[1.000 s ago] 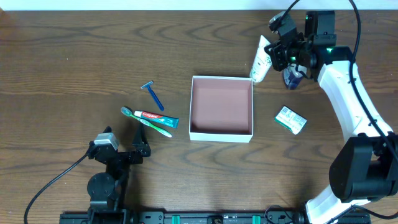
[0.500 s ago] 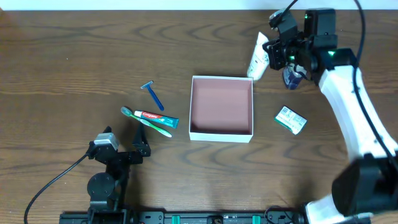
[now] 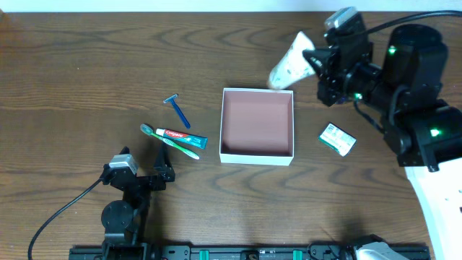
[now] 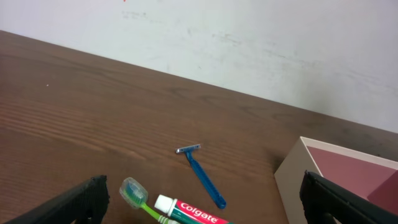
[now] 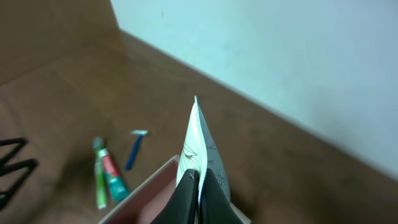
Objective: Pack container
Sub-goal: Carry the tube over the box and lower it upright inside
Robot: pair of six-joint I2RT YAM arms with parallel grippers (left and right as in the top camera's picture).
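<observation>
Container (image 3: pixel 257 123) sits open in the middle of your table, its reddish-brown floor bare inside the thin white walls. Just off its far right corner, your right gripper (image 3: pixel 315 61) is clamped tight on one end of a white tube (image 3: pixel 286 68). The tube is held above the table with its free end slanting toward that corner. A small green-white carton (image 3: pixel 338 139) lies near the container's right wall. On the left side you have a blue razor (image 3: pixel 177 110), and closer in a toothpaste tube (image 3: pixel 182 137) lying against a green toothbrush (image 3: pixel 170 141). Your left gripper (image 3: pixel 160 175) rests just near of them, jaws spread wide and holding nothing.
</observation>
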